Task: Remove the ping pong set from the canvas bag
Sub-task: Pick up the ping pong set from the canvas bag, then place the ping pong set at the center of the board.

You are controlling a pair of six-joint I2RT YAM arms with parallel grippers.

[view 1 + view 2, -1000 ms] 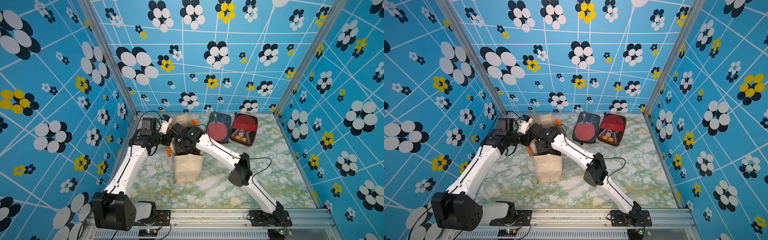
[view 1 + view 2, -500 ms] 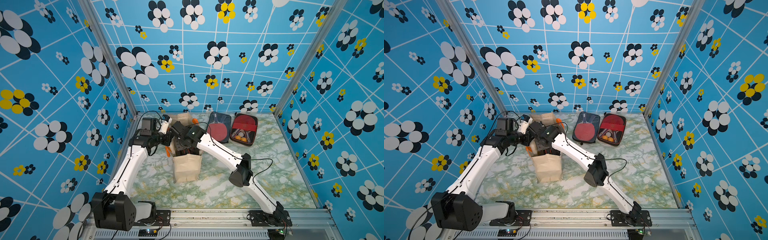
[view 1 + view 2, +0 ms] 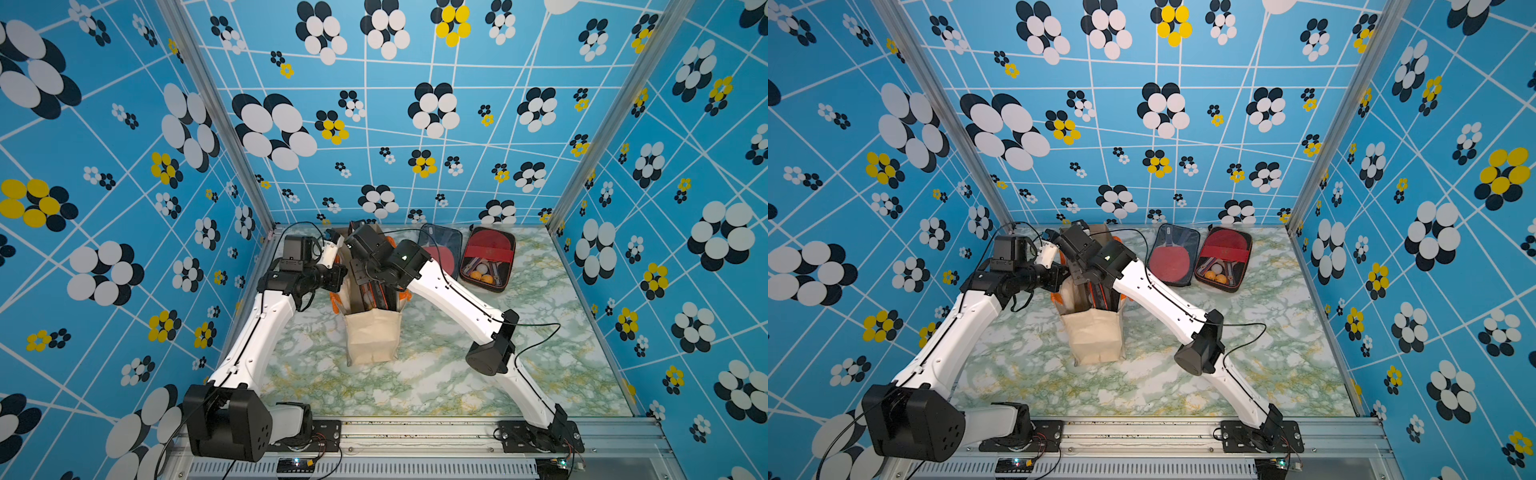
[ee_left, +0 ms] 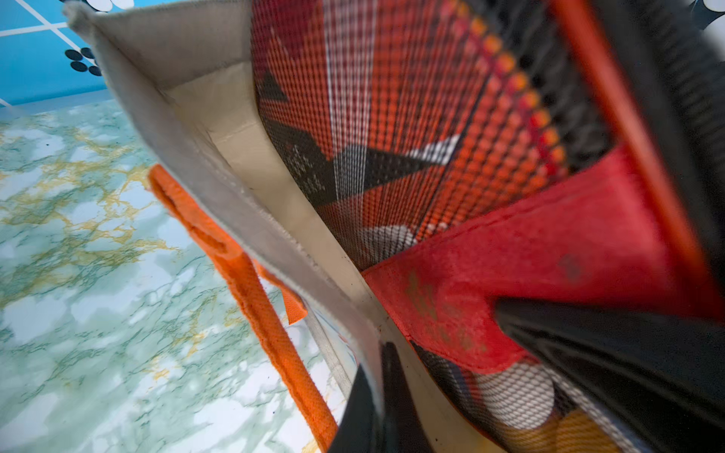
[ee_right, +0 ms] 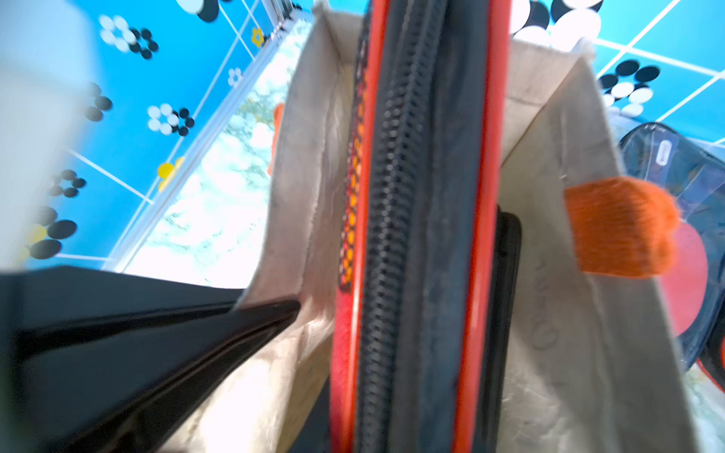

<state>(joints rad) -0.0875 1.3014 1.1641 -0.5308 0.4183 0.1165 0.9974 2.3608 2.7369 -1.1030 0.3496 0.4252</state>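
Note:
The cream canvas bag (image 3: 373, 336) (image 3: 1096, 338) stands upright mid-table, its orange handles (image 4: 251, 282) hanging outside. My left gripper (image 3: 341, 277) (image 4: 374, 415) is shut on the bag's left rim wall (image 4: 219, 188). My right gripper (image 3: 371, 279) (image 5: 416, 392) reaches down into the bag's mouth and is shut on the ping pong set (image 5: 408, 196), a zipped case with red edging and black mesh (image 4: 392, 117), standing on edge inside. One right finger (image 5: 508, 274) lies flat against the case's side. The case's lower part is hidden in the bag.
Two other ping pong cases lie flat side by side at the back right, one with balls and paddles (image 3: 487, 259) (image 3: 1223, 259) and one with a red paddle. Patterned blue walls close in the marble table (image 3: 436, 386) on three sides.
My right wrist has shifted slightly up and back with the case in its grip. The left gripper has kept its hold on the bag rim.

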